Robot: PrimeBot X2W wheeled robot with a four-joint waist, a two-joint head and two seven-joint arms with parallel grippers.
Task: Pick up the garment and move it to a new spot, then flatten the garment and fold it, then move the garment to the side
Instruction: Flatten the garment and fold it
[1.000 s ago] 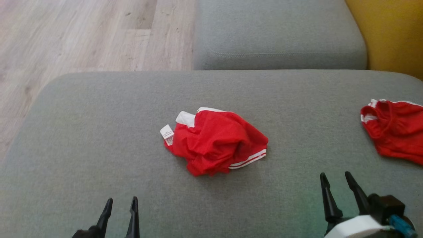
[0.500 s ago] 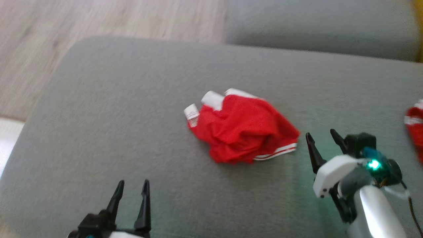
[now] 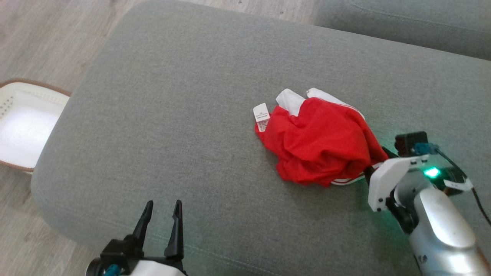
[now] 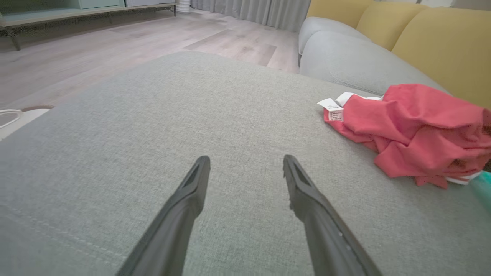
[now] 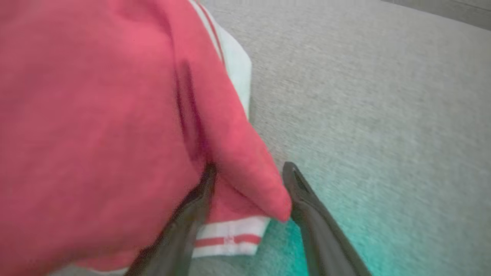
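The red garment point(image 3: 322, 145) lies crumpled on the grey cushion point(image 3: 172, 115), towards 3 o'clock of its middle. The right gripper point(image 5: 251, 170) is at the heap's 4 o'clock edge, jaws apart and straddling a fold near the striped hem, nothing pinched yet. I'd say it should push a little deeper, so it bites several layers, before closing and lifting. The left gripper point(image 3: 163, 205) waits at 7 o'clock, jaws apart and empty. I count one garment, one care label point(image 3: 261, 115), two grippers, and one white basket point(image 3: 23, 96) at 9 o'clock.
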